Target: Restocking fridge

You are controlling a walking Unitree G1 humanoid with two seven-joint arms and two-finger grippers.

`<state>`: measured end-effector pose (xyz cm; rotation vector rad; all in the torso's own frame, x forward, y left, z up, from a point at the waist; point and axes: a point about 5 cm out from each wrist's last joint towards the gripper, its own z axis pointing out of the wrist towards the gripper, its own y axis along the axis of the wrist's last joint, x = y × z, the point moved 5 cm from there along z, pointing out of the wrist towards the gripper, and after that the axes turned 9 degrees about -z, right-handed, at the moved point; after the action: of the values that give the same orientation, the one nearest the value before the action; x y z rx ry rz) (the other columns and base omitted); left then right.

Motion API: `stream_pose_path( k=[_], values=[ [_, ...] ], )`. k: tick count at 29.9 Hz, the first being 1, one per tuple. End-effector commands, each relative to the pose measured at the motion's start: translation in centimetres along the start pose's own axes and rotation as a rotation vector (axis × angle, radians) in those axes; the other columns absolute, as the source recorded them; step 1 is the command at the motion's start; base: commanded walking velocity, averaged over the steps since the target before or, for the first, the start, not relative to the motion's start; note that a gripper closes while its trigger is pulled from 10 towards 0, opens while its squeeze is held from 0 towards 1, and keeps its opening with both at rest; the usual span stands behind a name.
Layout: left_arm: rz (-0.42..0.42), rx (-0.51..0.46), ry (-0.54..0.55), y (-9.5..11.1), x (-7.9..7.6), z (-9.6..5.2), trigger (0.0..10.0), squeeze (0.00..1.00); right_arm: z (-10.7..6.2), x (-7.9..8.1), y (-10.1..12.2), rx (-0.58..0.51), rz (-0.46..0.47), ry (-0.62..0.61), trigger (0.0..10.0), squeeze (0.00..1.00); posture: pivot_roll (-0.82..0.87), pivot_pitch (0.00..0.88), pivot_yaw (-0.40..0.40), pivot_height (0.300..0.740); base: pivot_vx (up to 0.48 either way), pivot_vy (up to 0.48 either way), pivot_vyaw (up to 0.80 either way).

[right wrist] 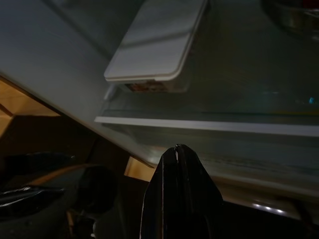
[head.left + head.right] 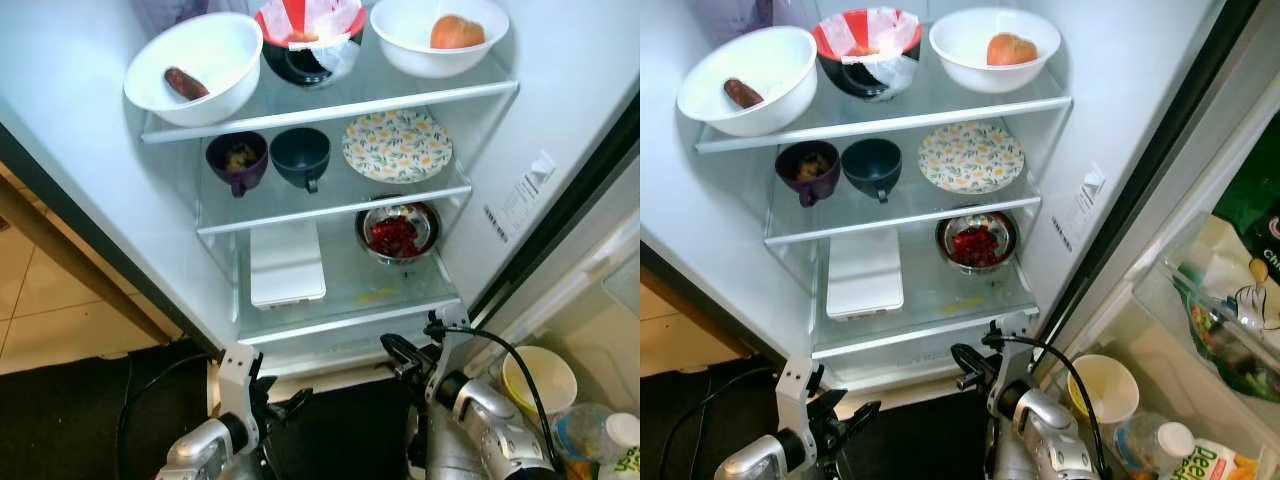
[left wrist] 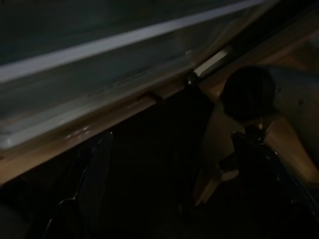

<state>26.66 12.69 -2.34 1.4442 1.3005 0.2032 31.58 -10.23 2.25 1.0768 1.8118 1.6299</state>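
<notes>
The fridge stands open before me, its lowest glass shelf (image 2: 350,318) just above my arms. My left gripper (image 2: 288,404) hangs low in front of the fridge base, open and holding nothing; in the left wrist view its dark fingers (image 3: 87,186) stand wide apart. To the right, my right gripper (image 2: 392,350) is raised near the bottom shelf edge. Its fingers (image 1: 177,154) are pressed together and shut on nothing, pointing toward a white flat box (image 1: 159,42). A steel bowl of red food (image 2: 397,232) sits beside that box.
The top shelf holds a white bowl with a brown item (image 2: 195,65), a red-and-black bowl (image 2: 310,45) and a white bowl with a fruit (image 2: 440,35). Below are a purple cup (image 2: 237,160), a dark cup (image 2: 300,155) and a floral plate (image 2: 397,145). The open door's bin (image 2: 1140,345) holds a yellow cup (image 2: 1103,388) and bottles.
</notes>
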Motion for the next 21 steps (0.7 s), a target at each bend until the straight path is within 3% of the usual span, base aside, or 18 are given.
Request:
stream_pose_path(
  k=[1, 13, 21],
  values=[
    [-0.008, 0.022, 0.003, -1.0, 0.0, -0.2, 10.0, 0.00, -0.5, 0.3, -1.2, 0.014, 0.033, 0.012, 10.0, 0.00, -0.07, 0.193, 0.023, 0.580, 0.000, 0.000, 0.00],
    [0.035, 0.033, -0.028, -1.0, -0.3, 0.5, 10.0, 0.00, -0.1, 0.1, -1.5, 0.028, 0.032, 0.014, 10.0, 0.00, -0.07, 0.176, 0.020, 0.625, 0.000, 0.000, 0.00],
    [0.045, 0.055, -0.021, -1.8, -0.1, 0.2, 10.0, 0.00, 0.2, -0.2, -1.4, 0.026, 0.028, 0.007, 10.0, 0.00, -0.07, 0.177, 0.015, 0.625, 0.000, 0.000, 0.00]
  ],
)
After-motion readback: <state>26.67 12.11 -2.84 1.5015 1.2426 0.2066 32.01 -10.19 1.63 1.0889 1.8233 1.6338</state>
